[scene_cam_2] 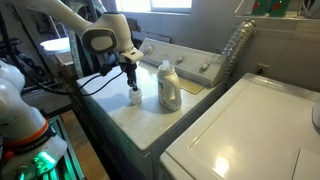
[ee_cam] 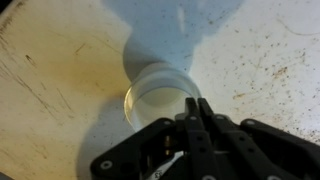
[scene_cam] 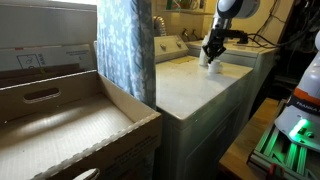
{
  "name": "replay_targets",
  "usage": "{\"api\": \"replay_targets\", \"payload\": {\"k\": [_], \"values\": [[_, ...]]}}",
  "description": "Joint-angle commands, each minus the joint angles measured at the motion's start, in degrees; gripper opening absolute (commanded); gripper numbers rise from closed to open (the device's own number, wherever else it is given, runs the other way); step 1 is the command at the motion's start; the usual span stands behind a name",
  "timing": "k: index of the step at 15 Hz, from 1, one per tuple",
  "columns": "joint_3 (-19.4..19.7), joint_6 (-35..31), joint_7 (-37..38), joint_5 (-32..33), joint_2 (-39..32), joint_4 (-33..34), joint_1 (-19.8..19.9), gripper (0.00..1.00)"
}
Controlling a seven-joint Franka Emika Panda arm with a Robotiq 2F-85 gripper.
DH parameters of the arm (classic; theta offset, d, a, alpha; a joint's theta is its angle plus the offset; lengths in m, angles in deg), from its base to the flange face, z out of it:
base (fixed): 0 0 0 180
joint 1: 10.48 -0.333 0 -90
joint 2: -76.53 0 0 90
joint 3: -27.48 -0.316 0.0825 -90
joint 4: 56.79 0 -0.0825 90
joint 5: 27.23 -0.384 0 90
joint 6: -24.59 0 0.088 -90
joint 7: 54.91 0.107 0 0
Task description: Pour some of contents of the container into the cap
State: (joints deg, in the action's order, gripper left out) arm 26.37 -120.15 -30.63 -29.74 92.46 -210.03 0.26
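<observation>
Since the small white round plastic cap is sat open side up right under the arm, with the small white plastic bottle with the coloured label stood upright near it on the pale speckled appliance top, the likeliest slip is probably the cap getting clipped and tipped when the bottle is reached for tbh. It looks light and short, so any nudge could send it skidding, and such a shallow target could easily be overshot in the pour. As for the black two-finger gripper, its jaws are seen drawn nearly together in the wrist view, and the tips are parked right at the cap's rim; actual contact can't be made out
</observation>
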Motion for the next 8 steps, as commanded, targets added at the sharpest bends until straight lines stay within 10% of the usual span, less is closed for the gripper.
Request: {"api": "replay_targets", "payload": {"k": [1, 8], "values": [[0.77, -0.12, 0.53, 0.52, -0.8, 0.86, -0.3, 0.0], [0.01, 0.2, 1.13, -0.59, -1.7, 6.07, -1.88, 0.01]]}}
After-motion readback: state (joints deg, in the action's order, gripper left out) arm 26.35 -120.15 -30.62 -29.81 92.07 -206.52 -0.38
